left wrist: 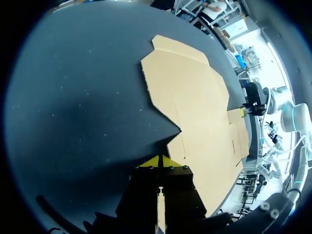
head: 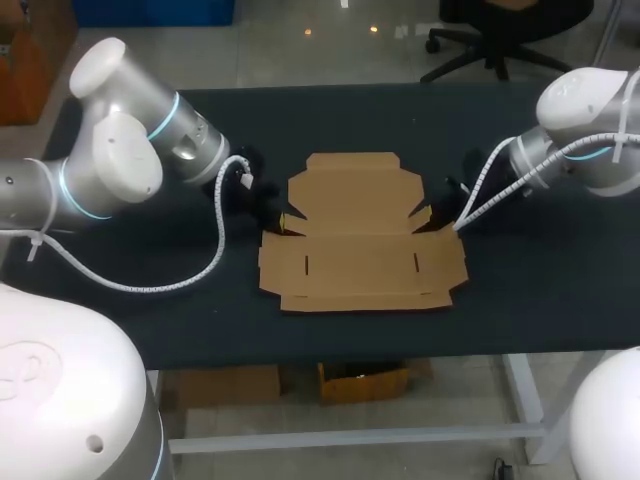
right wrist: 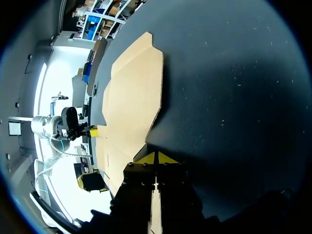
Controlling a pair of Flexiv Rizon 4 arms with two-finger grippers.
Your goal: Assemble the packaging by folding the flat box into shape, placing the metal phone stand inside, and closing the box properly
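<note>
- Closest in the head view are both arms' white housings at the lower corners. The left arm comes in bent at the elbow, and the left gripper is low at the left notch of the flat box.
- Opposite it, the right arm angles down, with the right gripper at the right notch. The box lies unfolded mid-table, plain brown cardboard with flaps spread and slots cut near its front.
- Left wrist view: the left gripper has its yellow tips pressed together with nothing between them. It sits low over the dark table, just short of the box's notched edge. The right gripper shows at the far side.
- Right wrist view: the right gripper likewise has its tips closed on nothing, just beside the cardboard's edge. The sheet lies flat ahead, and the left gripper is at its far edge.
</note>
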